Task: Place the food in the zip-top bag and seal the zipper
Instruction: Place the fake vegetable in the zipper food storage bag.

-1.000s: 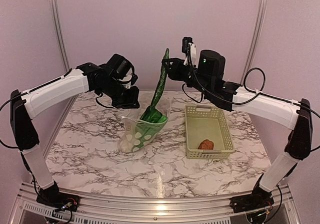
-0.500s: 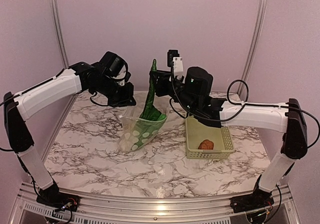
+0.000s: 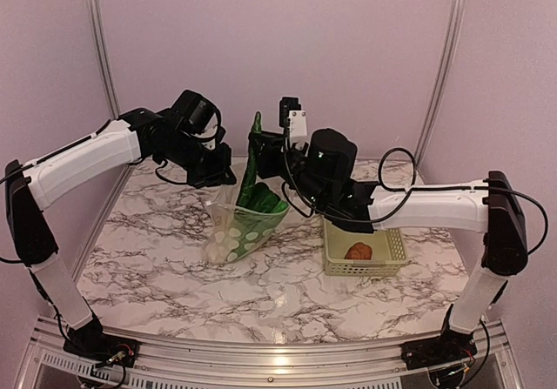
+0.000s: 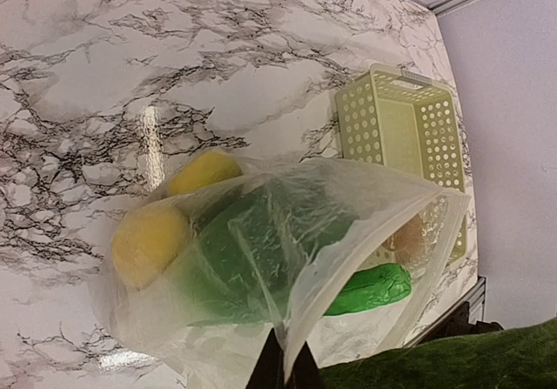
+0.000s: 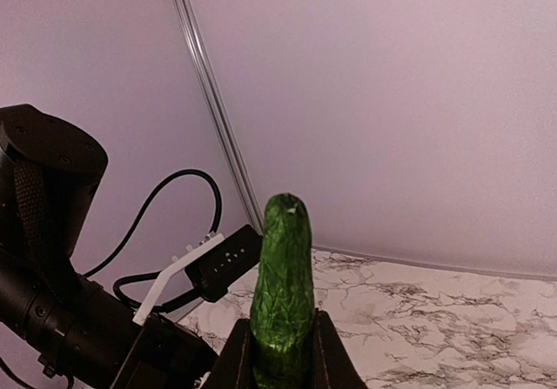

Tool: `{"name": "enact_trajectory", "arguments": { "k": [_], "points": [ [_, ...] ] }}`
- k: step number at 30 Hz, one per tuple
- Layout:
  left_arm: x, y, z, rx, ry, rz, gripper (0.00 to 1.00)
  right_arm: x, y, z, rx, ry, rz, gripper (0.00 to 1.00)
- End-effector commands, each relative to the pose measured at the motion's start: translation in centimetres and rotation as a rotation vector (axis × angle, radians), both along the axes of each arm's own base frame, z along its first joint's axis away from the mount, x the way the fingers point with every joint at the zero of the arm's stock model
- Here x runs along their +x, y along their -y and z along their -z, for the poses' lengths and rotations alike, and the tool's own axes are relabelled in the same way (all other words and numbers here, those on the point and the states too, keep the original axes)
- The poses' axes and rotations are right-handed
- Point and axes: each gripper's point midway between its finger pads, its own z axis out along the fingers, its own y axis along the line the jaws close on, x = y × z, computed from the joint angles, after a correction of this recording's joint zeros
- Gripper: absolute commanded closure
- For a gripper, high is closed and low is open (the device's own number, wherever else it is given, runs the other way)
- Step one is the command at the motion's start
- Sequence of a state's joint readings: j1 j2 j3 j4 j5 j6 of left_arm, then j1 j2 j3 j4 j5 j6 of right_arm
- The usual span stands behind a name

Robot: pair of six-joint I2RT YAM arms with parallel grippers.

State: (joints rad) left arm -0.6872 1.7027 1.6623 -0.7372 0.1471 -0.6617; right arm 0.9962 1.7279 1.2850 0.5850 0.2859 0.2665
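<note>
While the left tool point(image 4: 281, 367) is pinched tight on the far lip of the clear crinkly zip-top bag point(image 4: 348, 206), lifting that edge so the mouth gapes toward the right arm, the right tool point(image 5: 280, 354) grips narrow round the long green toy cucumber point(image 5: 281, 276). It holds the cucumber nearly upright, low end at the bag mouth, which reads as feeding it in lengthwise. Two yellow round pieces point(image 4: 148, 245) and a leafy green piece point(image 4: 252, 258) lie inside the bag, whose base rests on the marble-patterned worktop point(image 3: 157, 258). The press-seal zipper strip point(image 4: 383, 180) is unsealed. A brown round item point(image 3: 358, 251) sits in the pale green slotted basket point(image 3: 389, 256), just right of the bag and under the right forearm. Mouth looks narrow for a long piece, so the cucumber could snag the far lip. Bare worktop lies in front and to the left; the back wall point(image 3: 278, 50) is close behind.
</note>
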Motion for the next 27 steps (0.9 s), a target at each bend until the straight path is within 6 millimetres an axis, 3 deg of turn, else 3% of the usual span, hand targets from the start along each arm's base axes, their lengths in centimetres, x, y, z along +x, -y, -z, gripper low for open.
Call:
{"name": "enact_trajectory", "arguments": {
  "k": [1, 6, 12, 16, 18, 21, 27],
  "points": [
    [0.0, -0.1, -0.4, -0.028, -0.012, -0.01, 0.97, 0.5, 0.1, 1.7, 0.017, -0.052, 0.03, 1.0],
    [0.3, -0.2, -0.5, -0.033, -0.004, -0.016, 0.97, -0.4, -0.2, 4.2, 0.037, -0.101, 0.006, 1.0],
    [1.1, -0.4, -0.8, -0.048, -0.001, -0.02, 0.97, -0.7, -0.6, 5.6, 0.038, -0.114, -0.007, 1.0],
    [1.5, -0.5, -1.1, -0.058, 0.007, -0.028, 0.97, -1.4, -1.8, 6.2, 0.016, -0.131, -0.077, 0.79],
    [1.6, -0.5, -1.2, -0.062, 0.008, -0.032, 0.97, -1.7, -2.2, 6.5, -0.006, -0.162, -0.105, 0.62],
    [1.5, -0.5, -1.2, -0.067, 0.008, -0.034, 0.97, -2.6, -0.9, 5.7, -0.038, -0.179, -0.109, 0.58],
    [1.3, -0.7, -1.3, -0.068, 0.015, -0.03, 0.97, -3.8, 3.9, 2.1, -0.088, -0.131, -0.03, 0.55]
  ]
}}
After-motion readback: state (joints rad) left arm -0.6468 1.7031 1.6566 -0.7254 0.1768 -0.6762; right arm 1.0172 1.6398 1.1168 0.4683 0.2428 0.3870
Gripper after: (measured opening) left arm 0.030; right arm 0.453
